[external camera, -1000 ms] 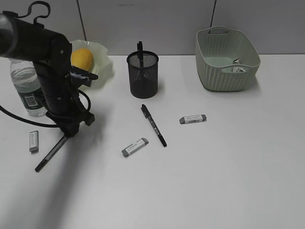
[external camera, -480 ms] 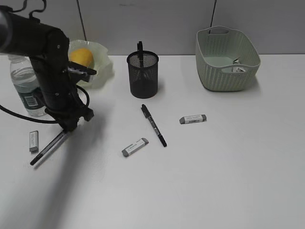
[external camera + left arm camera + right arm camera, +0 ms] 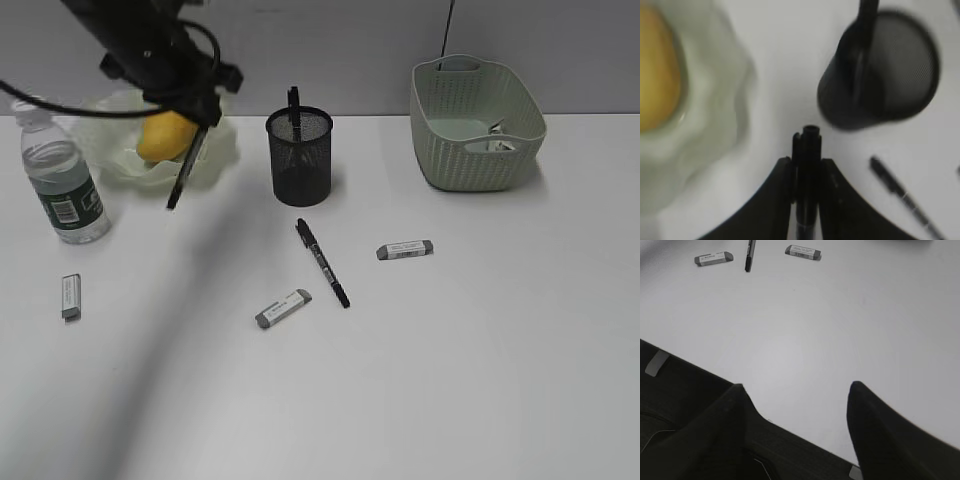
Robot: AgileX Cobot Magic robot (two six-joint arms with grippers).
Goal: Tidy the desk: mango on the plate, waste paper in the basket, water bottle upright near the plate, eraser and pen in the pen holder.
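Observation:
My left gripper (image 3: 203, 115) is shut on a black pen (image 3: 186, 172) and holds it in the air in front of the plate (image 3: 222, 158). The pen hangs tilted, tip down. In the left wrist view the pen (image 3: 807, 150) is clamped between the jaws, with the black mesh pen holder (image 3: 890, 85) ahead to the right. The pen holder (image 3: 300, 158) has one pen standing in it. The mango (image 3: 163, 136) lies in the plate. The water bottle (image 3: 62, 190) stands upright left of the plate. The waste paper (image 3: 497, 141) lies in the basket (image 3: 470, 150). My right gripper (image 3: 797, 390) is open and empty over the desk's front edge.
A second black pen (image 3: 322, 262) lies mid-desk. Three grey erasers lie loose: one (image 3: 283, 308) below that pen, one (image 3: 404, 249) to its right, one (image 3: 70, 296) at the far left. In the right wrist view, two erasers (image 3: 713, 259) (image 3: 803, 252) lie far ahead.
The left arm has lifted the pen off the desk and carried it up and to the right, from beside the far-left eraser to in front of the plate. The right gripper has not moved.

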